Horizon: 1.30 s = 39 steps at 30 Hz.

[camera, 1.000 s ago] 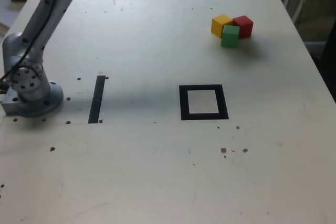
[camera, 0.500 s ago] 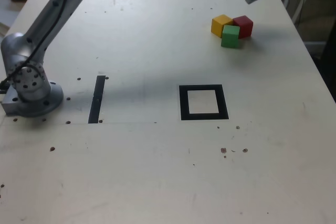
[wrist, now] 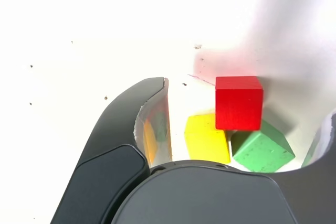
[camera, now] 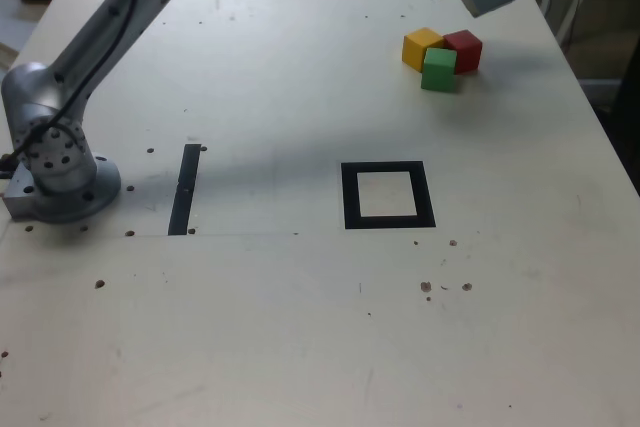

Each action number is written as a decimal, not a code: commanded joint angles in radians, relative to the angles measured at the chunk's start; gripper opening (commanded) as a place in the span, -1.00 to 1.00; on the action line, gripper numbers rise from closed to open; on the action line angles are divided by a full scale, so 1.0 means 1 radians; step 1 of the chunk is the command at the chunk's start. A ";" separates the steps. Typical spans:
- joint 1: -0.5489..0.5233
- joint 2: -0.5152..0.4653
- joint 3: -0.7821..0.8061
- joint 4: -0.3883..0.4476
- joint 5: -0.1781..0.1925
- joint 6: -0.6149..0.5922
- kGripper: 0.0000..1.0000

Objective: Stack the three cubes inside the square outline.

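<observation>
Red (camera: 463, 51), yellow (camera: 421, 48), green cubes (camera: 438, 70): three, clustered outside one black square outline (camera: 351, 197); tool (wrist: 244, 129) spread.

Pale grey arm, black cable, dark-spotted joint, charcoal tool (wrist: 197, 129) with glossy pads (wrist: 156, 129).

The red cube (camera: 463, 51), yellow cube (camera: 421, 49) and green cube (camera: 438, 70) (all plain, matte blocks) sit upright, clustered, near the counter's (camera: 270, 317) far-right corner in the exterior view; the black square outline (camera: 388, 222) lies flat, pale-centred.
</observation>
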 commanded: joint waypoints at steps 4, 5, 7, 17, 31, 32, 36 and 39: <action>-0.005 0.009 -0.001 0.022 0.011 -0.001 0.98; -0.009 0.008 0.002 0.033 0.015 -0.002 0.98; -0.015 0.007 0.008 0.051 0.023 -0.003 0.98; -0.040 0.047 -0.010 0.087 0.050 -0.004 0.97; -0.049 0.118 -0.100 0.080 0.048 -0.004 0.94; -0.049 0.120 -0.101 0.080 0.048 -0.004 0.94; -0.049 0.129 -0.103 0.079 0.048 -0.004 0.94; -0.048 0.134 -0.109 0.077 0.048 -0.004 0.92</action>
